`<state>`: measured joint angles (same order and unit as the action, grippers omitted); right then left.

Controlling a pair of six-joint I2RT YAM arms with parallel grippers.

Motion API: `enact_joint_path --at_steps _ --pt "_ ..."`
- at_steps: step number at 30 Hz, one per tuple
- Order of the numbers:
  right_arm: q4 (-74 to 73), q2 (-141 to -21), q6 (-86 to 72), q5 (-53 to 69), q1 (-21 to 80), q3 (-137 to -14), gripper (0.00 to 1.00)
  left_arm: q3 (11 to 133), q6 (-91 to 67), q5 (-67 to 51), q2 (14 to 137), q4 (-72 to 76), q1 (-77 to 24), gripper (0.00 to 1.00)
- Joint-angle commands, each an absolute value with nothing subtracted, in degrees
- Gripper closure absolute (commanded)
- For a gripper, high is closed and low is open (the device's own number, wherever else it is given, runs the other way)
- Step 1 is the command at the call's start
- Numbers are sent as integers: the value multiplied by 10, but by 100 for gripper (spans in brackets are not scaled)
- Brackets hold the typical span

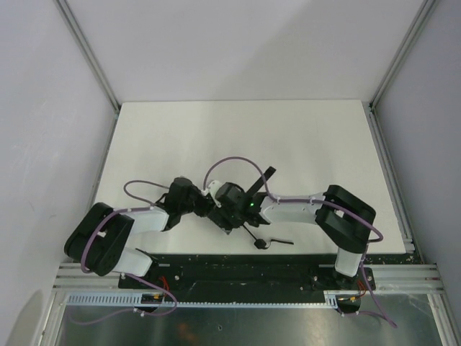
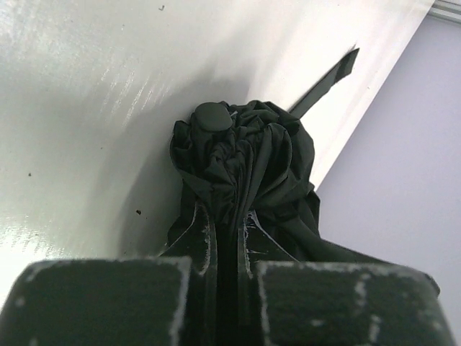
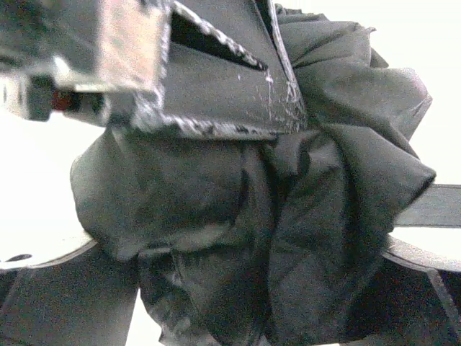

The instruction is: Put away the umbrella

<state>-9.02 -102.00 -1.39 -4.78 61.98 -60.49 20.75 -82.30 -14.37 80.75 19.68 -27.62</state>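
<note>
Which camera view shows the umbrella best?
The left wrist view: the bunched umbrella and its round cap are sharp, with fabric pinched in the left gripper. In the top view the arms cover most of it; the right wrist view fills with blurred fabric.

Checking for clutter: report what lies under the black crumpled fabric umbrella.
Only white tabletop shows around the black crumpled fabric umbrella; the patch directly beneath is hidden by its fabric.
</note>
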Motion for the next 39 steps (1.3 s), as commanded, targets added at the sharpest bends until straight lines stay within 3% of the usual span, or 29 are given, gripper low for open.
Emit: enact_joint_path --at_steps 1,2,6,8,11,12,15,17,19,23,26,30,36,38,39 --pt "-103 -1065 25 -229 663 -656 10 201 -817 -137 818 42 -287 100" --pt "-103 -1074 24 -248 668 -658 16 202 -818 -137 813 40 -287 100" --pt "-101 -1101 6 -235 655 -659 76 208 -820 -135 802 34 -290 100" --pt "-109 -1107 -9 -203 641 -658 94 211 -817 -135 801 34 -291 100" --pt "-109 -1110 -13 -124 620 -644 99 218 -801 -132 803 37 -290 98" --pt "-104 -1111 -16 -87 610 -638 100 221 -789 -130 804 44 -290 89" --pt "-84 -1113 -25 65 566 -613 100 233 -766 -123 800 51 -289 41" --pt "-64 -1112 -33 154 537 -598 100 234 -760 -116 793 52 -288 23" --pt "-42 -1111 -42 231 513 -586 100 235 -754 -110 790 52 -288 16" --pt "19 -1124 -89 412 457 -577 100 237 -743 -100 808 52 -287 13" --pt "74 -1148 -148 532 428 -575 100 238 -730 -97 838 62 -287 19" --pt "149 -1176 -227 606 410 -576 100 227 -727 -96 858 88 -288 46" --pt "185 -1181 -259 601 408 -576 100 203 -727 -91 841 128 -291 93" --pt "161 -1167 -240 571 408 -575 97 198 -730 -88 835 131 -291 98" --pt "142 -1156 -227 546 408 -576 89 196 -733 -88 832 132 -291 99"
